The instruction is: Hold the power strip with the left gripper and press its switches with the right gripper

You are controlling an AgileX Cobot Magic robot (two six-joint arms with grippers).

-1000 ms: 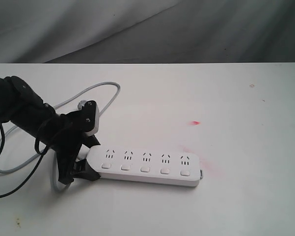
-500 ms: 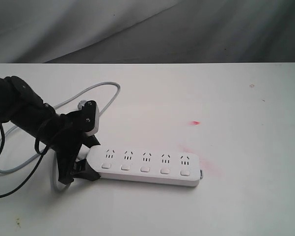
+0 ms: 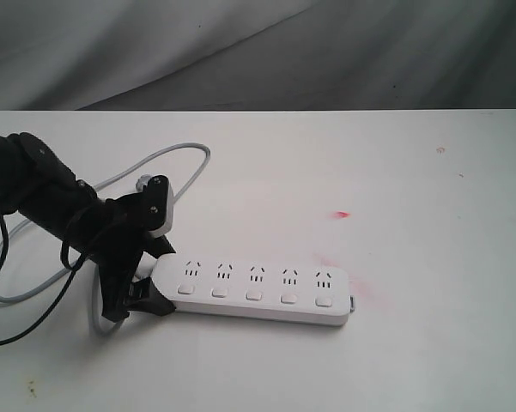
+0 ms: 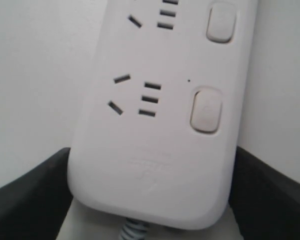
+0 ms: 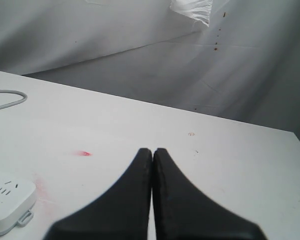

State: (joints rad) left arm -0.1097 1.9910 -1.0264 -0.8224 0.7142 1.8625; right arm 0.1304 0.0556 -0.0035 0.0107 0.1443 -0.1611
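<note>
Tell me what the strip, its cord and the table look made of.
Strip: probably moulded plastic, white and smooth with a soft sheen; the rounded edges and crisp socket slots suggest it.
Cord: likely a rubber or PVC sheath, pale grey and matt; it lies in loose curves.
Table: a hard, white, matt surface with red smudges, perhaps laminate or painted board; I cannot tell which.
</note>
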